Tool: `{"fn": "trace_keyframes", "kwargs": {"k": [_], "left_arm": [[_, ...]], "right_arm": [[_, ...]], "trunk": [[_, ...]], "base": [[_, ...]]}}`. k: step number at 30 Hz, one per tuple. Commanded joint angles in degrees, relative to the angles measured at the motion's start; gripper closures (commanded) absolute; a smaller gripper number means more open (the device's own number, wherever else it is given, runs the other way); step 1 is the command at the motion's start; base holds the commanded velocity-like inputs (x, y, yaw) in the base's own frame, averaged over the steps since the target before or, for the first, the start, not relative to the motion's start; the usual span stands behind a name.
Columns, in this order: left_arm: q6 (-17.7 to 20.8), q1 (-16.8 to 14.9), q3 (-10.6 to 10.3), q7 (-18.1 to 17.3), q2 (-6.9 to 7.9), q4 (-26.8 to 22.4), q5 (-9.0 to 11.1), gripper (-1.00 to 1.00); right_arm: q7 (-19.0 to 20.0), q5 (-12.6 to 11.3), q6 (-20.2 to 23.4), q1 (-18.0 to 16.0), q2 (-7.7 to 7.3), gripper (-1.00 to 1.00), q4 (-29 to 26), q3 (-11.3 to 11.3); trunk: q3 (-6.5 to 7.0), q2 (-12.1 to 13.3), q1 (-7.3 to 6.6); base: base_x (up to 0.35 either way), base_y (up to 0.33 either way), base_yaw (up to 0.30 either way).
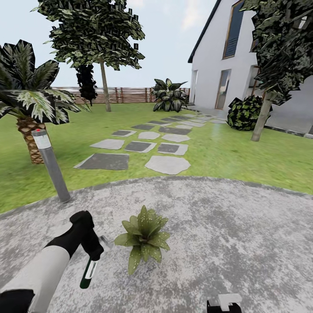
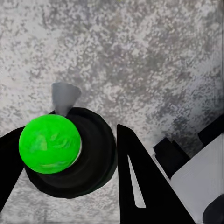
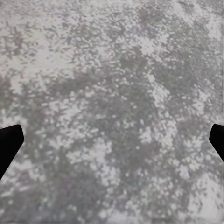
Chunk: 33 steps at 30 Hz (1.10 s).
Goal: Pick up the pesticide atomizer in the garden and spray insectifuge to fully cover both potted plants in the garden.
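Note:
My left gripper [image 1: 92, 251] is shut on the pesticide atomizer [image 1: 88, 274], a slim dark green bottle with a white label strip that hangs down from the fingers over the grey stone patio [image 1: 226, 226] of the garden. A potted plant [image 1: 144, 237], a low rosette of speckled green leaves, sits on the patio just right of the bottle, a short gap away. In the left wrist view the atomizer [image 2: 50, 145] shows end-on between the black fingers [image 2: 140, 186], its pale grey nozzle [image 2: 64, 97] pointing away. My right gripper [image 3: 112, 140] is open over bare stone.
A grey bollard light [image 1: 51, 165] stands at the patio's left edge by a palm [image 1: 30, 100]. Stepping stones [image 1: 139, 148] cross the lawn toward a white house [image 1: 243, 56]. A wooden fence [image 1: 117, 94], a tree trunk [image 1: 261, 121] and a shrub [image 1: 245, 113] lie beyond.

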Motion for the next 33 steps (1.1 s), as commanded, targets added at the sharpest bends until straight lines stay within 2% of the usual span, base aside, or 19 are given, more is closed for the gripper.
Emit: {"fn": "trace_keyframes", "kwargs": {"k": [1, 11, 17, 20, 22, 26, 28, 29, 31, 33], "left_arm": [[0.6, -0.3, -0.2, -0.8, -0.01, -0.1, -0.5, 1.0], [0.6, 0.3, -0.6, -0.6, -0.25, -0.1, -0.9, 1.0], [0.5, 0.5, -0.3, 0.4, 0.14, -0.1, -2.5, 1.0], [0.5, 0.8, -0.2, 3.0, 0.98, 0.0, -2.7, 1.0], [0.1, 2.3, 0.2, 5.2, 2.72, 0.0, -2.6, 1.0], [-0.1, 3.6, 0.5, 5.9, 4.8, 0.3, -2.0, 1.0], [-0.3, 4.9, 0.6, 6.0, 5.26, 0.4, -1.8, 1.0], [-0.4, 6.4, 0.6, 7.0, 4.73, 0.1, -0.5, 1.0], [-0.5, 6.6, 0.6, 7.5, 3.98, -0.1, 2.6, 1.0], [-0.5, 6.6, 0.6, 9.1, 3.8, -0.1, 3.4, 1.0]], "right_arm": [[-0.1, -0.6, -0.2, 0.0, -0.01, -1.0, 0.0, 0.5], [-0.2, -0.6, -0.2, 0.0, 0.03, -1.0, -0.1, 0.5], [-0.3, -0.7, -0.2, 0.0, 0.03, -1.0, -0.1, 0.5], [-0.3, -0.7, -0.2, 0.0, 0.03, -1.0, -0.1, 0.5], [-0.3, -0.6, -0.2, 0.0, 0.03, -1.0, -0.1, 0.5], [-0.3, -0.6, -0.2, 0.0, 0.03, -1.0, -0.1, 0.5], [-0.3, -0.6, -0.2, 0.0, 0.03, -1.0, -0.1, 0.5], [-0.3, -0.6, -0.2, 0.0, 0.03, -1.0, -0.1, 0.5], [-0.2, -0.6, -0.2, 0.0, 0.03, -1.0, -0.1, 0.6], [-0.2, -0.6, -0.2, 0.0, 0.03, -1.0, -0.1, 0.6]], "trunk": [[-0.06, 0.0, -0.01], [0.01, 0.0, -0.01], [0.23, 0.0, -0.01], [0.25, 0.0, -0.01], [0.25, 0.0, -0.01], [0.25, 0.0, -0.01], [0.25, 0.0, -0.01], [0.25, 0.0, -0.01], [0.25, 0.0, -0.01], [0.25, 0.0, -0.01]], "base": [[0.0, 0.0, 0.0], [0.257, 0.056, -0.034], [0.213, 0.004, -0.171], [0.025, 0.0, -0.032], [0.004, 0.0, -0.005], [0.001, 0.0, -0.001], [0.0, 0.0, 0.0], [0.0, 0.0, 0.0], [0.0, 0.0, 0.0], [0.0, 0.0, 0.0]]}}
